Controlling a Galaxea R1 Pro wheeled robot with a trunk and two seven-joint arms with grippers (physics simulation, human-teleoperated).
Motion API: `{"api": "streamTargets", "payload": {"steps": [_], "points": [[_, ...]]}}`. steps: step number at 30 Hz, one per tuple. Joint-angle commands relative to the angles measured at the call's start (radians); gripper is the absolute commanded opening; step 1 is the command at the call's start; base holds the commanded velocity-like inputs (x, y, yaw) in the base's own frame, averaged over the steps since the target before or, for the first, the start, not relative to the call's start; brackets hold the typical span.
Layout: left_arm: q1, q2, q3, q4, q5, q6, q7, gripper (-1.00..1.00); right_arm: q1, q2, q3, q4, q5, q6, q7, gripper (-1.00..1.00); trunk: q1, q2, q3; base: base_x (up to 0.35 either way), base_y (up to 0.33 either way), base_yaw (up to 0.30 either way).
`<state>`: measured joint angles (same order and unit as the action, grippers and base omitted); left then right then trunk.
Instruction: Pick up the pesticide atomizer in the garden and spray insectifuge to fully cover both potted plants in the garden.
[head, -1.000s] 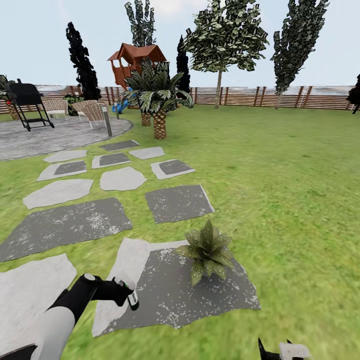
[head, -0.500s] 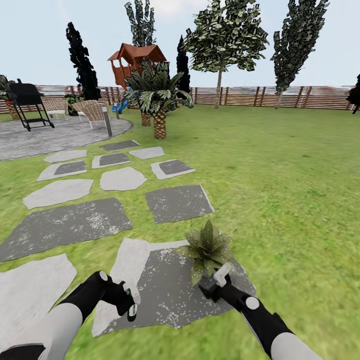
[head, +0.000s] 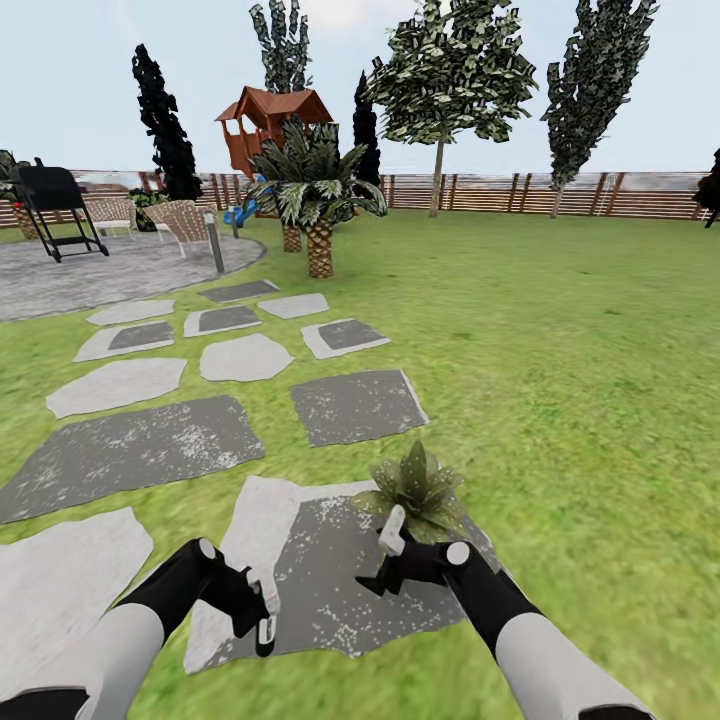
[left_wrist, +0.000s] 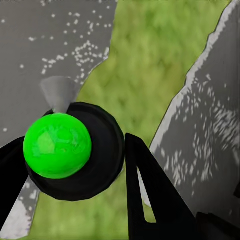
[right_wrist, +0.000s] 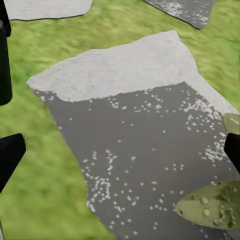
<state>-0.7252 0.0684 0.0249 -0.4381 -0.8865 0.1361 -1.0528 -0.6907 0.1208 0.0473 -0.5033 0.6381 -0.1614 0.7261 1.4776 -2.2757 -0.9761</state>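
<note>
The pesticide atomizer (head: 262, 608), a dark body with a bright green head, hangs clamped in the left gripper (head: 255, 610) above a grey stepping stone (head: 330, 590) in the fenced garden lawn (head: 560, 380). Just right, a potted plant (head: 418, 487) of pointed green leaves sits on that stone, with the right gripper (head: 383, 560), fingers spread, close before it.
</note>
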Motion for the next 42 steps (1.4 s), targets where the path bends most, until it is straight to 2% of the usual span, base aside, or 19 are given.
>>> {"api": "streamTargets", "payload": {"steps": [1, 2, 5, 8, 11, 14, 19, 26, 29, 32, 42], "points": [[0.000, -0.002, 0.003, -0.002, -0.002, 0.011, -0.007, -1.00, -0.001, 0.000, -0.001, -0.002, 0.011, -0.006, 0.004, 1.00, 0.000, 0.000, -0.001, 0.000, 0.000, 0.000], [0.000, -0.003, 0.003, -0.002, -0.002, 0.011, -0.008, -1.00, -0.001, 0.000, -0.001, -0.002, 0.010, -0.006, 0.006, -1.00, 0.000, 0.000, -0.001, 0.000, 0.000, 0.000], [-0.003, -0.011, 0.003, -0.002, -0.003, 0.012, -0.010, -1.00, -0.001, -0.001, -0.002, -0.002, 0.009, -0.005, 0.030, -1.00, 0.000, 0.000, -0.001, 0.000, 0.000, 0.000], [-0.017, -0.023, -0.002, -0.002, -0.016, 0.026, -0.011, -1.00, -0.001, -0.001, -0.002, -0.007, 0.009, -0.003, 0.089, -1.00, 0.000, 0.000, -0.001, 0.000, 0.000, 0.000], [-0.023, -0.054, -0.022, -0.002, -0.069, 0.055, -0.013, -1.00, -0.001, -0.001, -0.001, -0.014, 0.009, -0.002, 0.146, -1.00, 0.000, 0.000, -0.001, 0.000, 0.000, 0.000], [-0.031, -0.079, -0.026, -0.001, -0.084, 0.060, -0.013, -1.00, -0.001, -0.001, -0.001, -0.016, 0.009, -0.002, 0.163, -1.00, 0.000, 0.000, -0.001, 0.000, 0.000, 0.000], [-0.044, -0.114, -0.029, -0.001, -0.088, 0.061, -0.013, -1.00, -0.001, 0.000, -0.001, -0.027, 0.009, -0.003, 0.184, -1.00, 0.000, 0.000, -0.001, 0.000, 0.000, 0.000], [-0.045, -0.123, -0.037, 0.004, -0.087, 0.041, -0.015, -1.00, -0.002, 0.008, -0.001, -0.029, 0.009, -0.003, 0.191, -1.00, 0.000, 0.000, -0.001, 0.000, 0.000, 0.000], [-0.045, -0.124, -0.094, 0.008, -0.085, -0.003, -0.030, -1.00, -0.007, 0.008, -0.001, -0.030, 0.011, -0.003, 0.247, -1.00, 0.000, 0.000, -0.001, 0.000, 0.000, 0.000], [-0.046, -0.126, -0.116, 0.002, -0.083, -0.020, -0.060, -1.00, -0.015, 0.008, -0.001, -0.030, 0.013, -0.003, 0.267, -1.00, 0.000, 0.000, -0.001, 0.000, 0.000, 0.000], [-0.046, -0.146, -0.120, -0.001, -0.079, -0.026, -0.067, -1.00, -0.023, 0.008, -0.001, -0.043, 0.012, -0.003, 0.273, -1.00, 0.000, 0.000, -0.001, 0.000, 0.000, 0.000]]}}
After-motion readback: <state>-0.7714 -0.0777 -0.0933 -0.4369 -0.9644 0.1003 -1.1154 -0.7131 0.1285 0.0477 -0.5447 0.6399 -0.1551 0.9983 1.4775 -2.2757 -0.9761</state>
